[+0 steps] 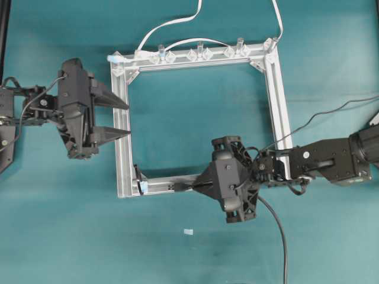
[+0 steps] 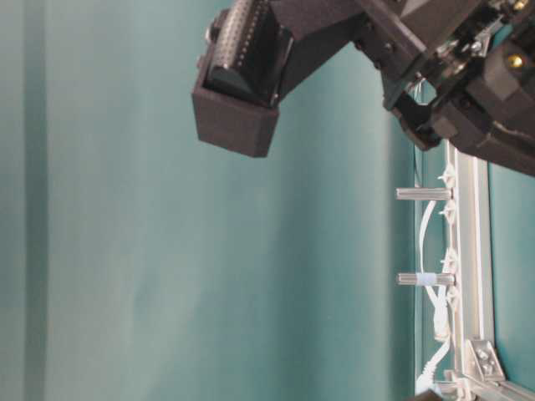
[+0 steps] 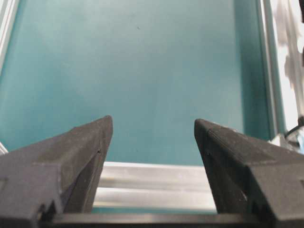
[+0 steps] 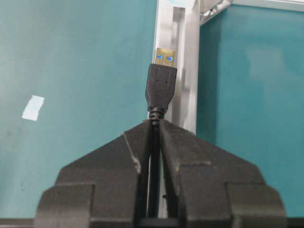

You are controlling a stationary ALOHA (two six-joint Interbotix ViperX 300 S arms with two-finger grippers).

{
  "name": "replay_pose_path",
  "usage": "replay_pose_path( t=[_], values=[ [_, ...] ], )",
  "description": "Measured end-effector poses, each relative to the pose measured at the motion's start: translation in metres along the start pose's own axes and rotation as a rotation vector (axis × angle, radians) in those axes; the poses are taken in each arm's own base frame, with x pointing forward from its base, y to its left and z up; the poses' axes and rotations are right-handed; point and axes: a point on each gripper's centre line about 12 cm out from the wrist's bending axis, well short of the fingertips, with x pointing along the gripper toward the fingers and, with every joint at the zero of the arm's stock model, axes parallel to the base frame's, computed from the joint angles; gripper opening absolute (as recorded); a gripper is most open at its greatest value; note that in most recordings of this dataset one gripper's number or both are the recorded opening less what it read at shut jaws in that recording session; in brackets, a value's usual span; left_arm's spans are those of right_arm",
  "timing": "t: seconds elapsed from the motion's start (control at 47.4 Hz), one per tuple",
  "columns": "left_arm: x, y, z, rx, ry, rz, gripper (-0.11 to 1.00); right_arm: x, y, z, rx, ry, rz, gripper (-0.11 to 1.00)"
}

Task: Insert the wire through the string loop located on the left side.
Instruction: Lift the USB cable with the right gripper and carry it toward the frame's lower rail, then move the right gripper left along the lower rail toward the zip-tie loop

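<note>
The wire (image 1: 279, 236) is a black cable ending in a black plug (image 4: 160, 88) with a gold and blue tip. My right gripper (image 4: 154, 122) is shut on the cable just behind the plug. Seen from overhead, the right gripper (image 1: 194, 186) holds the plug (image 1: 179, 187) over the frame's near rail, pointing left. The string loop (image 1: 137, 174), with its pale-blue tab, stands at the frame's near left corner, a short way ahead of the plug. My left gripper (image 1: 122, 116) hangs open over the frame's left rail (image 3: 156, 185), and the left gripper (image 3: 153, 126) has nothing between its fingers.
A square aluminium frame (image 1: 277, 100) lies on the teal cloth. Clear clips and a white cable (image 1: 172, 25) sit along its far rail. A scrap of white tape (image 1: 188, 232) lies on the cloth in front of the frame. The right arm (image 2: 351, 50) fills the top of the table-level view.
</note>
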Motion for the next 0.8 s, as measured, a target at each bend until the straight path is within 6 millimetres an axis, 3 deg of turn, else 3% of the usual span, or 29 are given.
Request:
replay_pose_path(
  t=[0.801],
  values=[
    [-0.029, -0.005, -0.015, 0.01, 0.04, -0.023, 0.72, 0.001, -0.015, 0.004, -0.016, -0.008, -0.023, 0.08]
  ],
)
